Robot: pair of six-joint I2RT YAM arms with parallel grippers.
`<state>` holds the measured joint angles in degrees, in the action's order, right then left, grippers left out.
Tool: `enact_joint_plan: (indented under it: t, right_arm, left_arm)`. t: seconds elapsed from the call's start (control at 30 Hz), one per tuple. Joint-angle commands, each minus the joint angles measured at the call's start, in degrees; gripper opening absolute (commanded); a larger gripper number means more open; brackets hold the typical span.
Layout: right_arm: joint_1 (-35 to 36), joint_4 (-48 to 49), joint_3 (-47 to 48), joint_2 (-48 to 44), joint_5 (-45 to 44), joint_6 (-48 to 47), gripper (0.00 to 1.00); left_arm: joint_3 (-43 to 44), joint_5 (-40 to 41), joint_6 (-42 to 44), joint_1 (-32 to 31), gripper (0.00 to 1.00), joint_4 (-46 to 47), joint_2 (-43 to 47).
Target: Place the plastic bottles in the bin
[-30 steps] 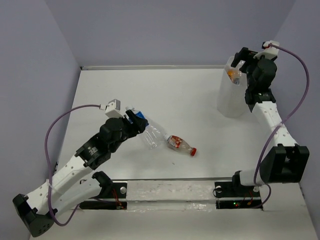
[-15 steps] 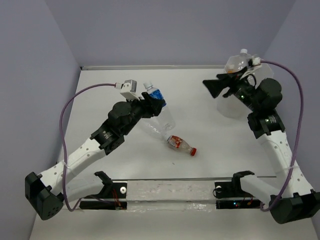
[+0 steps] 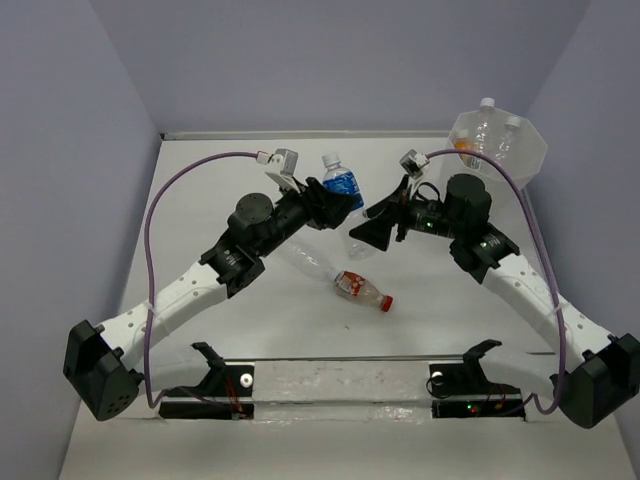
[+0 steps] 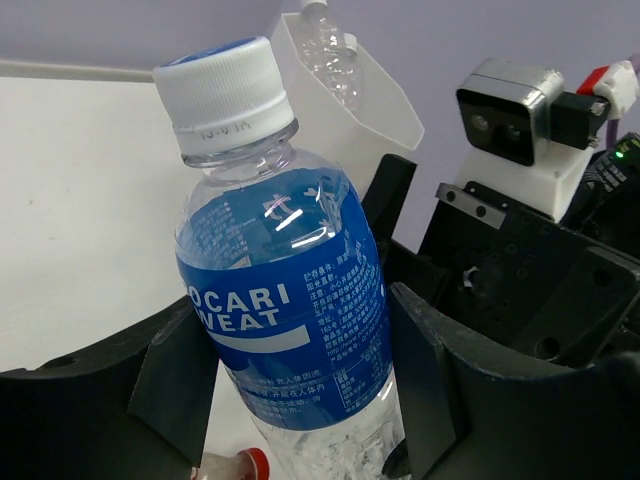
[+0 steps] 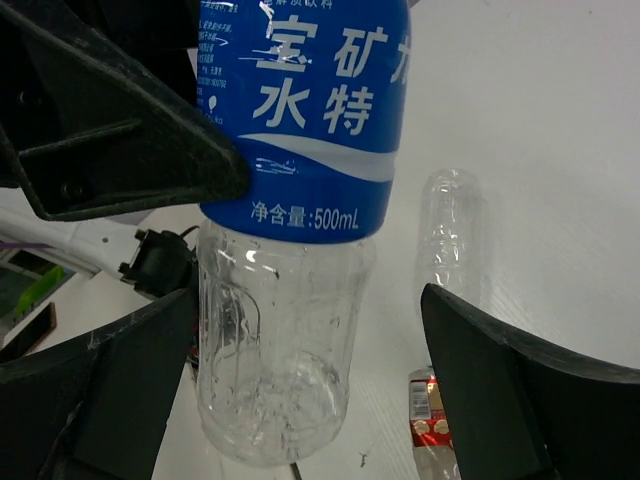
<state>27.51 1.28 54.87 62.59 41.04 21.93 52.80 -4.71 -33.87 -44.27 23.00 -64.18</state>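
We've got the left gripper (image 4: 300, 390) clamped on the blue-labelled bottle (image 3: 343, 189), holding it in the air over the middle of the table (image 3: 220, 170), white cap up. The right gripper (image 5: 300, 385) is spread wide, one finger on either side of that bottle's clear lower body, and we see no contact there. Down on the table, the red-labelled bottle (image 3: 362, 290) lies on its side toward the near edge, with a clear bottle (image 3: 305, 262) just beside it. The bin (image 3: 532, 160) sits at the far right corner, with white-capped bottles (image 3: 492, 128) and something orange inside.
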Motion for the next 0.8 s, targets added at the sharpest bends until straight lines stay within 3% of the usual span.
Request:
enact_joint_plan:
  t: [0.0, 0.13, 0.17, 0.2, 0.23, 0.33, 0.37, 0.53, 0.67, 0.77]
  right_arm:
    - [2.90, 4.78, 1.29, 3.14, 1.59, 1.01, 0.99]
    - [4.04, 5.84, 1.82, 4.73, -0.07, 1.44, 0.91]
    - [4.05, 6.36, 1.56, 4.56, -2.08, 1.71, 0.77]
    - [4.05, 6.63, 1.38, 4.39, -3.06, 1.88, 0.72]
    - [4.05, 6.72, 1.38, 4.12, -5.24, 1.97, 0.62]
    - [4.05, 6.72, 1.47, 3.16, -8.60, 2.33, 0.55]
    - [4.05, 6.63, 1.81, 3.15, -10.17, 2.32, 0.54]
    - [4.05, 3.48, 6.11, 3.94, -20.45, -1.36, 0.47]
    - [0.63, 0.75, 11.21, 4.30, -38.16, -6.54, 0.45]
    - [-6.13, 0.30, 14.82, 5.17, -50.15, -8.57, 0.45]
  left_arm:
    - [3.02, -4.69, 0.03, -0.99, 0.31, 4.94, -1.03]
    - [2.67, -4.70, 0.38, -1.34, 0.37, 4.86, -1.12]
    - [2.32, -4.09, 0.47, -1.34, 0.46, 4.68, -0.51]
    - [2.14, -3.47, 0.64, -1.34, 0.53, 4.25, -0.07]
    - [2.14, -2.59, 0.99, -1.43, 0.68, 3.63, 0.46]
    - [3.10, 2.24, 1.61, -1.34, 0.96, -1.46, 3.09]
    - [3.45, 5.38, 2.05, -1.34, 0.99, -4.78, 4.75]
    - [4.25, 15.77, 4.68, -1.34, 0.99, -16.75, 11.79]
    - [2.05, 20.78, 8.20, -1.34, 0.99, -27.35, 21.00]
    - [0.21, 24.29, 10.83, -1.26, 0.99, -33.79, 26.28]
